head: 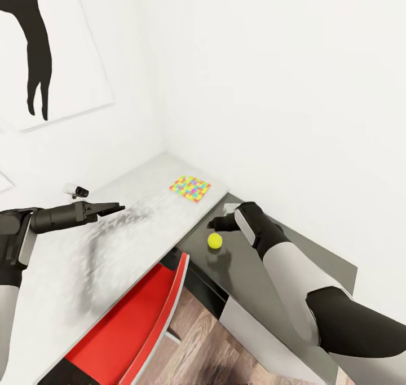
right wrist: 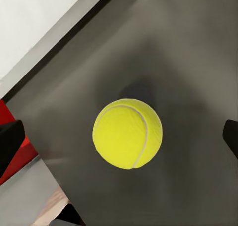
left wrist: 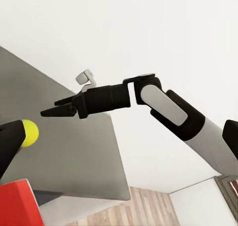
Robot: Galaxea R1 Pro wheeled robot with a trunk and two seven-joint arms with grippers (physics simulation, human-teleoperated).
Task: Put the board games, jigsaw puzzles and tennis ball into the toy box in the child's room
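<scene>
Chair [head: 141,311]: red, nearest, tucked under the table edge
Right gripper [head: 221,227]: above the tennis ball [head: 215,240], fingers spread wide on either side of it in the wrist view, not touching it
Tennis ball: on the lower dark-grey section [head: 254,272] of the table, right of the light-grey top
Left gripper [head: 113,208]: over the light-grey table top [head: 113,232], left side; jaws wide open and empty
Jigsaw puzzle [head: 190,188]: flat on the far end of the light-grey top, near the wall corner
Far left wall: black silhouette picture [head: 34,40]
</scene>
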